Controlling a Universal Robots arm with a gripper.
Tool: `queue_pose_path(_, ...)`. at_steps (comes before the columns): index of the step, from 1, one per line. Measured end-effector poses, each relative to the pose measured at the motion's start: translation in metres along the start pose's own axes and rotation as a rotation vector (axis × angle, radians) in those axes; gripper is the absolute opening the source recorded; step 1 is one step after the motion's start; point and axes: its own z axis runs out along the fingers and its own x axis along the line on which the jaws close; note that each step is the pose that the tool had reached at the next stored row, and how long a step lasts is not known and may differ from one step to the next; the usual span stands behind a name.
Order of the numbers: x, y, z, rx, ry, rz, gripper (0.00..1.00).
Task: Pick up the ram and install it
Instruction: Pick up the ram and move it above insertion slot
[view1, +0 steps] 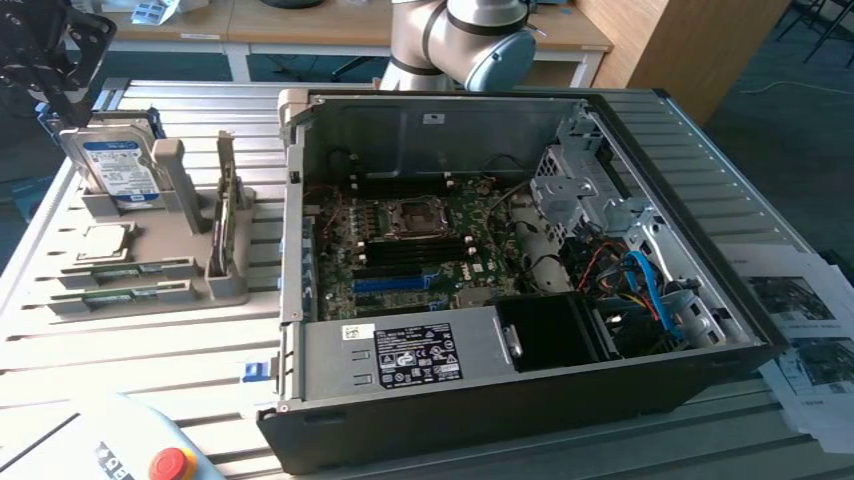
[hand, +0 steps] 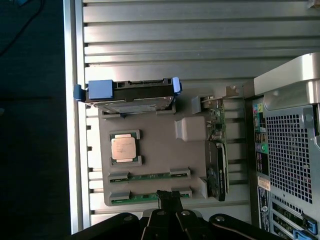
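**Colleague:** What are you working on there?

**Me:** I see a ribbed metal table (view1: 160, 370) with an open computer case (view1: 534, 410) lying on it, its motherboard (view1: 427, 250) facing up. On the exterior view's left of the case sits a grey parts tray (view1: 147, 225). Printed sheets (view1: 801, 310) lie beside the case on the exterior view's right, and a pendant with a red button (view1: 168, 463) is in the near corner. Behind the table I make out wooden desks (view1: 307, 30) and a blue-grey floor (view1: 774, 110).

**Colleague:** And the ram?

**Me:** The ram (hand: 135, 199) stands on its long edge in the tray's outermost slot. A second stick (hand: 150, 176) is beside it, then the processor (hand: 125, 148) and a hard drive (hand: 130, 97).

**Colleague:** Fingers?

**Me:** My gripper (hand: 168, 196) hangs over the ram with its fingers pressed together, nothing between them.
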Motion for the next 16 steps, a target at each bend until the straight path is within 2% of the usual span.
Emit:
queue_pose_path(3,0.0000,0.0000,0.0000,-0.0001,0.0004,-0.007,0.10)
queue_pose_path(6,0.0000,-0.0001,-0.0001,-0.0007,0.0018,-0.036,0.10)
queue_pose_path(16,0.0000,-0.0001,0.0000,-0.0046,0.0092,-0.203,0.10)
